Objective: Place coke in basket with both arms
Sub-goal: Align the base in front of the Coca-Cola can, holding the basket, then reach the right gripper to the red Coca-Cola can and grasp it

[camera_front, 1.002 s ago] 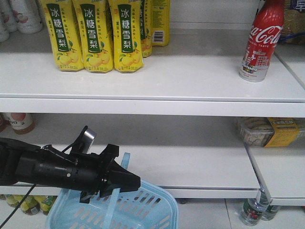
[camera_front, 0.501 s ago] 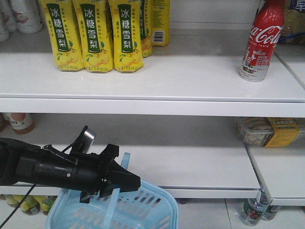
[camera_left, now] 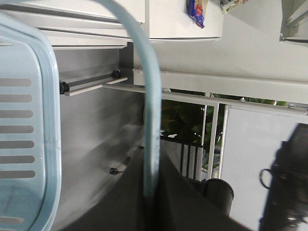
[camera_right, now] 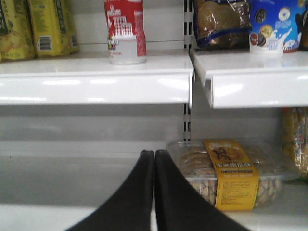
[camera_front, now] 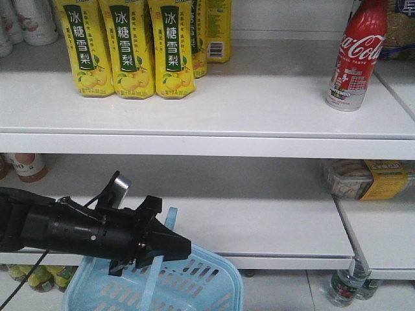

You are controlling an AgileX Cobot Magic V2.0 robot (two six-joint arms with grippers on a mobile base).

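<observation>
Coke [camera_right: 125, 33] is standing upright on upper shelf [camera_right: 96, 86] at 11 o'clock from closed, empty R claw [camera_right: 154, 155], while L claw [camera_front: 176, 249] is clamping handle [camera_left: 153, 96] of basket [camera_front: 201, 282].

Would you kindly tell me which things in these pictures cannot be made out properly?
coke: right wrist view, cap and script cut off by the top edge.
basket: front view, floor cut off by the bottom edge, interior partly hidden by the left gripper.
right gripper: right wrist view only, just fingertips; absent from the front view.
</observation>
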